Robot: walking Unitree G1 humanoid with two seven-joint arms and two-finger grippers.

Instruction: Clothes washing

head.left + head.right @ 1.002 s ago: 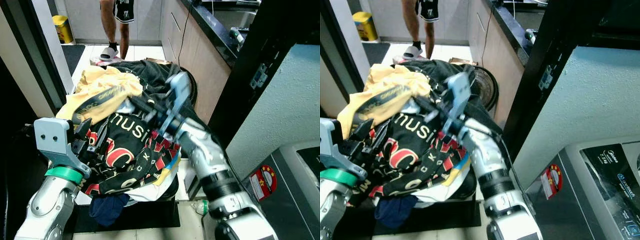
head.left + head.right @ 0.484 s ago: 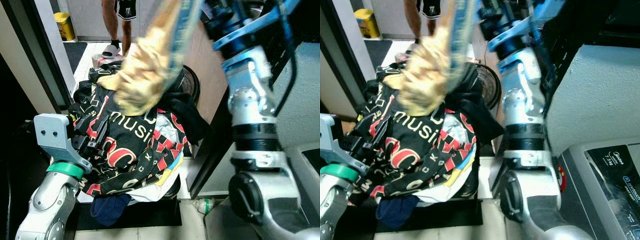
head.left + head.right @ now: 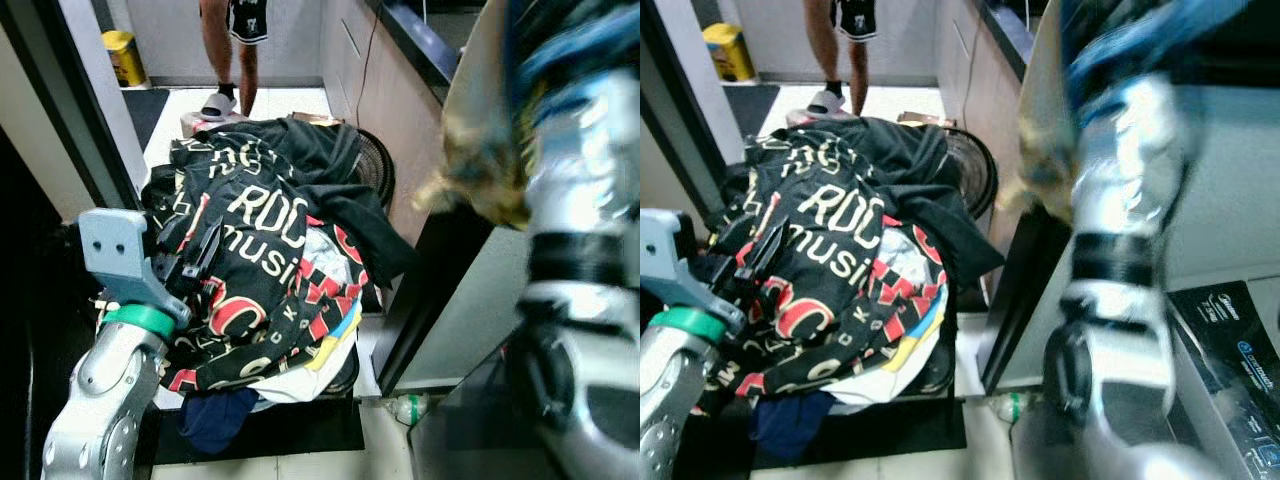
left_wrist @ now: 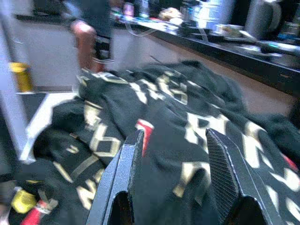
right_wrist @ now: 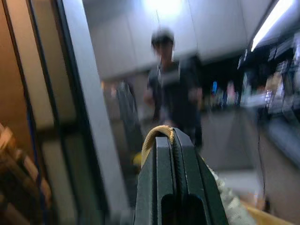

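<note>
Garment [image 3: 480,140], yellowish, hanging from high at about one o'clock, long axis running near vertical, blurred beside the silver forearm. Right gripper [image 5: 178,140] pressing its black fingers together on a tan fold of that cloth, seen plainly in the right wrist view. Washing machine [image 3: 1230,340] sitting low at about four o'clock, to the right of the hanging cloth, so carrying it right looking like the move to come. Left gripper [image 4: 173,154] hovering with fingers spread over the black printed shirt [image 3: 260,230] topping the laundry pile [image 3: 250,380] at nine to ten o'clock. Person [image 3: 235,40] standing at twelve o'clock.
</note>
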